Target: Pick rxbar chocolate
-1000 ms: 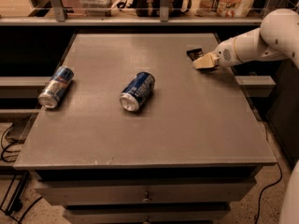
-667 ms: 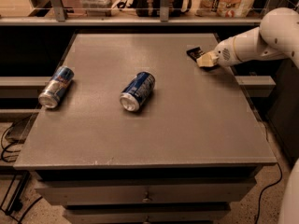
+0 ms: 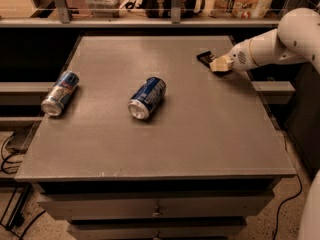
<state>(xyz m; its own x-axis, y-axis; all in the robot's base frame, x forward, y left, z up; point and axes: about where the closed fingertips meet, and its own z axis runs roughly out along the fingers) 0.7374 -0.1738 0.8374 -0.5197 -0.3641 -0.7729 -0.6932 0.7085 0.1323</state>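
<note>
Grey table [image 3: 200,134] before you, white arm [image 3: 272,45] reaching over its far right side.
Your arm comes in from the right of the blue can [image 3: 147,97] lying at the table's middle, forearm nearly level and sloping slightly down to the wrist; the gripper [image 3: 220,64] sits low at the tabletop, beyond and right of that can; you cannot tell whether it is spread or closed; the rxbar chocolate [image 3: 204,58] lies flat at its tip, on the side nearer the can, touching or nearly so; a second can [image 3: 60,92] lies well left of the first.
</note>
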